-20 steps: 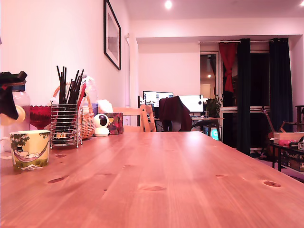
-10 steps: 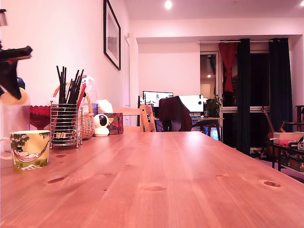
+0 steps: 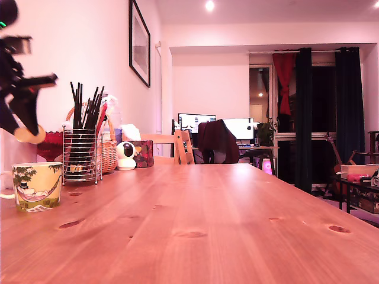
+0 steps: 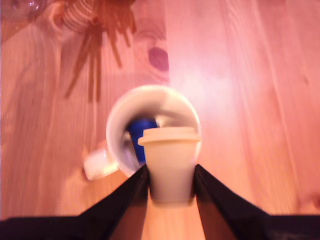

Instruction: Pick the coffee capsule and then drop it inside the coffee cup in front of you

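Observation:
The coffee cup (image 3: 37, 185), cream-yellow with green leaves and a hammock figure, stands on the table at the exterior view's far left. In the wrist view I look down into the coffee cup (image 4: 150, 92), and the blue coffee capsule (image 4: 141, 125) lies inside it against the wall. My gripper (image 3: 23, 127) hangs well above the cup, clear of its rim. Its black fingers (image 4: 131, 192) stand apart, with a cream tapered piece (image 4: 170, 160) between them. The capsule is hidden in the exterior view.
A wire mesh holder of dark sticks (image 3: 81, 151) stands just behind the cup, with a wicker basket (image 3: 109, 151) and a small white camera (image 3: 125, 155) further back. The wooden table (image 3: 207, 219) stretches to the exterior view's right. A wall runs along the left.
My gripper has stayed well above the cup and drifted towards the exterior view's right. The cup has not moved.

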